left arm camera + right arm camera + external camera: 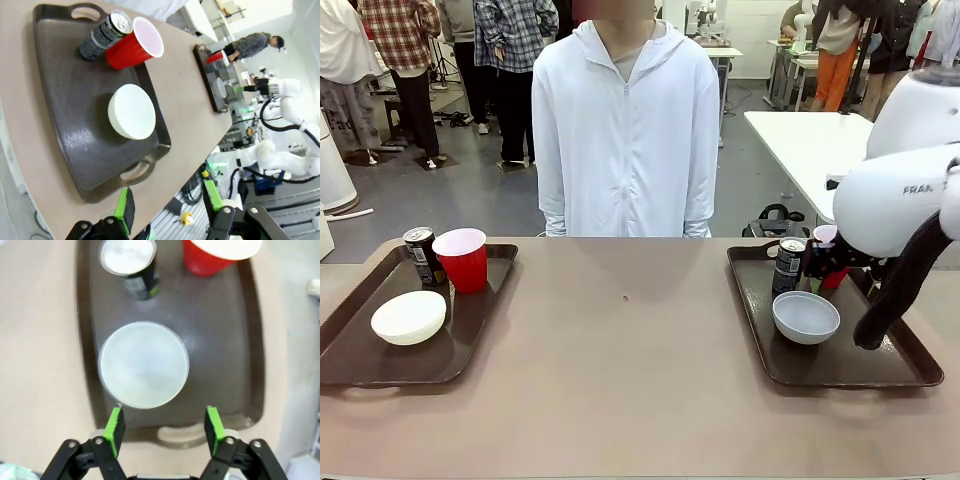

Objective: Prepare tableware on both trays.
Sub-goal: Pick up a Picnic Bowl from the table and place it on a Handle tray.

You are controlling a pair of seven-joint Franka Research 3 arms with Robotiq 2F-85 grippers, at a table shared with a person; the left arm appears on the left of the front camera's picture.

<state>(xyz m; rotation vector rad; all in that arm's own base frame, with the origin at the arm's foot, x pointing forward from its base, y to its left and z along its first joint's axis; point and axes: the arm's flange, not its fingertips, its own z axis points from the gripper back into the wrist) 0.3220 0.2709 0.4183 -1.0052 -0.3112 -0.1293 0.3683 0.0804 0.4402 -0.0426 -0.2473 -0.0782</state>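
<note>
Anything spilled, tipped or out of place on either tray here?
Nothing stands out. Each tray holds an upright can, a red cup and a white bowl, with no spills visible.

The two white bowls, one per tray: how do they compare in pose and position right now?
Both bowls stand upright, their hollows showing. The left bowl sits in front of its can and red cup, near the tray's middle; the right bowl sits directly before its can. Both are small, round, white, and untouched.
</note>
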